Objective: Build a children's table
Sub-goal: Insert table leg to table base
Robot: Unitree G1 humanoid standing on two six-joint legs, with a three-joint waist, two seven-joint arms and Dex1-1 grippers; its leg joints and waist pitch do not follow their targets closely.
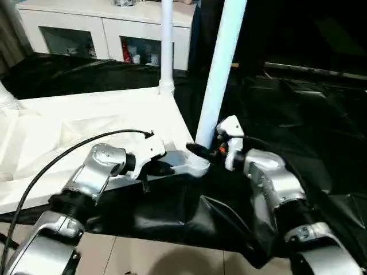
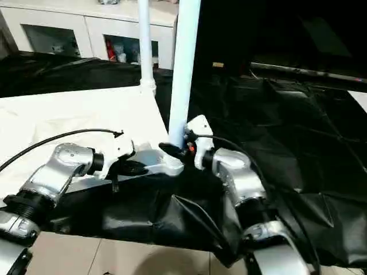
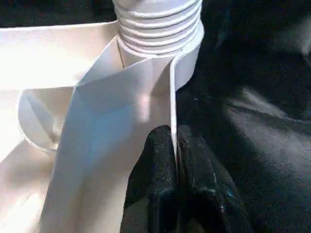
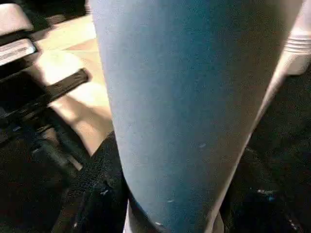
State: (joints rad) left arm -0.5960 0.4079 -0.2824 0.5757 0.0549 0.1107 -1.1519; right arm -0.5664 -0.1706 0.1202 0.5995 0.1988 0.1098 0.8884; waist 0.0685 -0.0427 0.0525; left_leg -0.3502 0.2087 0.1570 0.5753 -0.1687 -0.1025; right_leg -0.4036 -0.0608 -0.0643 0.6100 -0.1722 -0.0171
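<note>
White plastic, the children's table (image 1: 86, 123) lies upside down on the black-draped surface (image 1: 298, 114), with three legs standing up from its corner sockets: a near leg (image 1: 221, 63), a far leg (image 1: 167, 43) and one at the left corner. The left claw (image 3: 175, 187) is pinched tight on the thin edge wall of the tabletop just beside the near corner socket (image 3: 160, 34). The right claw (image 1: 202, 152) grips the base of the near leg, fingers at either side. Behind stands a white cabinet (image 1: 103, 26) with glass doors.
</note>
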